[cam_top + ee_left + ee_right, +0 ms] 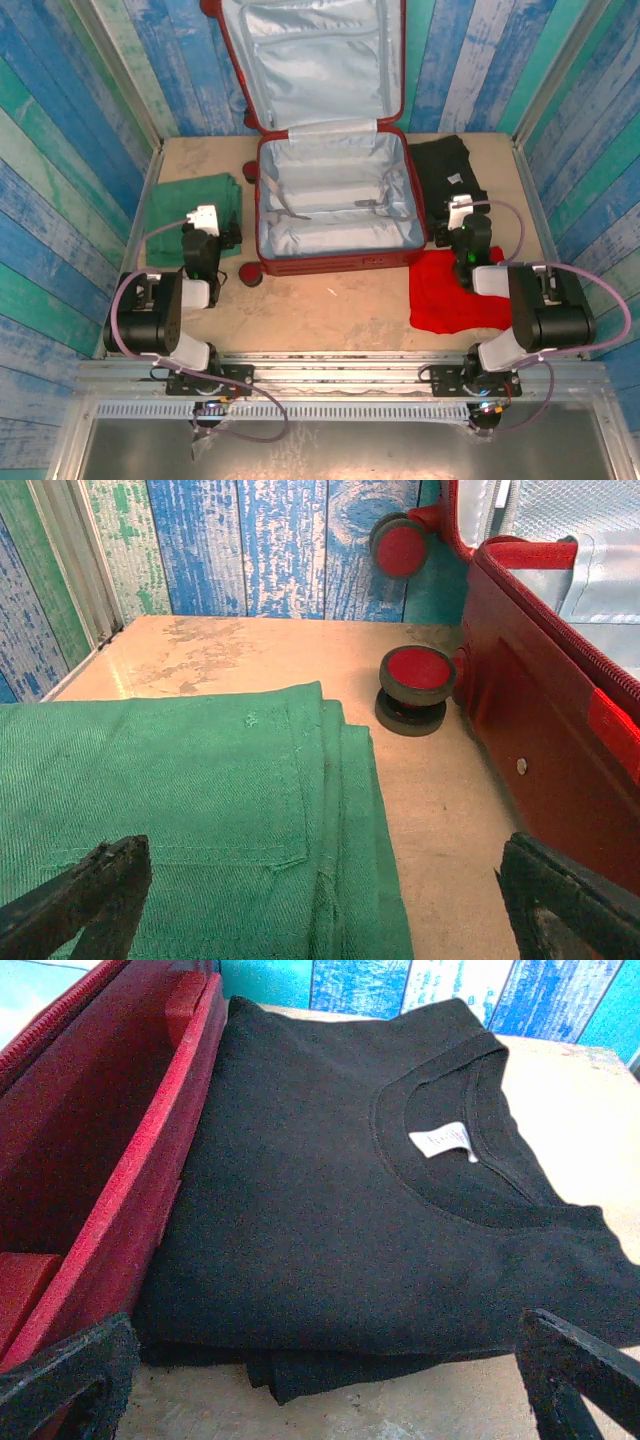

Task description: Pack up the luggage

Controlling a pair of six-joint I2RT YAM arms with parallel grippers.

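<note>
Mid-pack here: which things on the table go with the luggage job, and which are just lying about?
For the job: the luggage, lying open; green folded cloth left of it; black T-shirt and red cloth on its right, likely to go in.
Not part of it: the plank walls and the metal rail, both fixtures.

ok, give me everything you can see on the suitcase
The suitcase is a dark-red hard-shell, lying open mid-table. Its base shell sits flat on the table; the lid stands up against the blue plank back wall. Both halves show pale grey-blue fabric lining, with loose straps in the base and nothing packed. Black wheels with red hubs are on its left side. A folded black T-shirt presses against its right wall.
</note>
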